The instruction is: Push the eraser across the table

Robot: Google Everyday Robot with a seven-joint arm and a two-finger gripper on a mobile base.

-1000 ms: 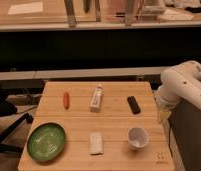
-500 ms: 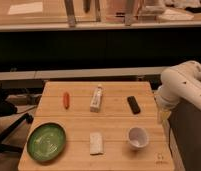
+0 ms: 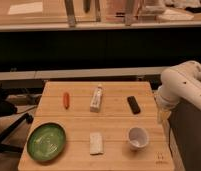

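The eraser, a small black oblong block, lies on the right half of the light wooden table, slightly slanted. My white arm comes in from the right. Its gripper hangs beside the table's right edge, a short way right of the eraser and slightly nearer the front. It touches nothing and stands open with nothing in it.
A white tube lies mid-table, with an orange-red stick to its left. At the front are a green bowl, a pale flat block and a white cup. A black chair base stands left of the table.
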